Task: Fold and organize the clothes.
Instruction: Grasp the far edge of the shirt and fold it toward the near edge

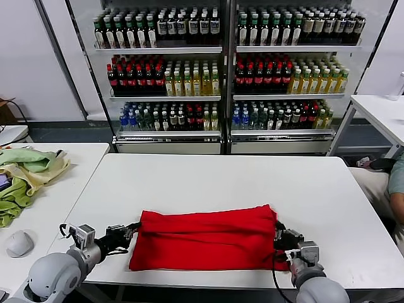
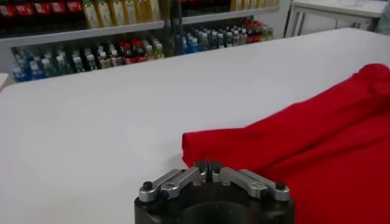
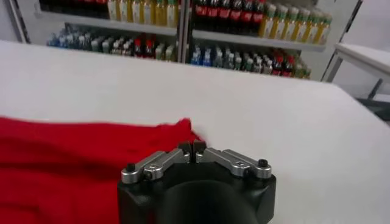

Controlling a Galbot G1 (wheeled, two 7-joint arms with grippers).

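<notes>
The clothes, a bright red T-shirt (image 1: 205,238), lie folded into a wide flat band near the table's front edge. No print shows on it. My left gripper (image 1: 130,231) points in at the band's left end with its jaws pinched together on the hem (image 2: 207,159). The same shirt (image 2: 317,140) spreads away from it across the table. My right gripper (image 1: 281,240) is at the band's right end, its jaws likewise closed where the red cloth (image 3: 73,158) meets them (image 3: 192,146). How much fabric sits between the pads is hidden.
The white table (image 1: 208,180) stretches back to a drinks shelf (image 1: 221,69). A side table on the left holds pale green and yellow cloths (image 1: 28,173) and a mouse (image 1: 19,243). A person's arm (image 1: 396,183) shows at the right edge.
</notes>
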